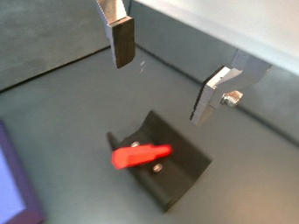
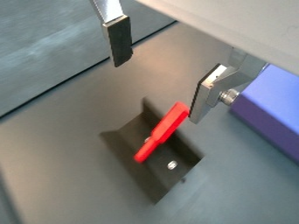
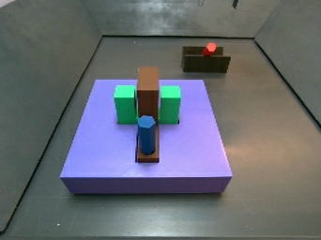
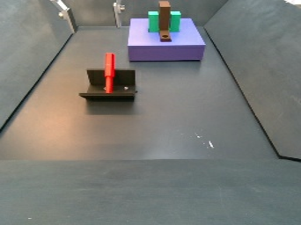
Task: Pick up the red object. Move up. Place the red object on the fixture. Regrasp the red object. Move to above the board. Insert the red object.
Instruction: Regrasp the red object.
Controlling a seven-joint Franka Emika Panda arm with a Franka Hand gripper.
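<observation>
The red object point(image 1: 140, 156) point(image 2: 162, 133) is a short red peg resting on the fixture point(image 1: 170, 175) point(image 2: 152, 166), a dark bracket on the floor. In both side views the red object point(image 3: 211, 48) point(image 4: 109, 70) sits on the fixture point(image 3: 206, 63) point(image 4: 109, 91), apart from the board point(image 3: 175, 150) point(image 4: 188, 48). My gripper point(image 1: 163, 74) point(image 2: 163, 70) hangs open well above the peg, nothing between its fingers point(image 1: 119, 39). In a side view the gripper point(image 4: 90, 10) shows only by its fingertips at the frame's upper edge.
The purple board carries green blocks point(image 3: 126, 103), a brown upright slab point(image 3: 148, 89) and a blue peg point(image 3: 146, 134). Grey walls point(image 3: 51, 84) enclose the dark floor. An edge of the board point(image 2: 271, 109) lies close beside the fixture.
</observation>
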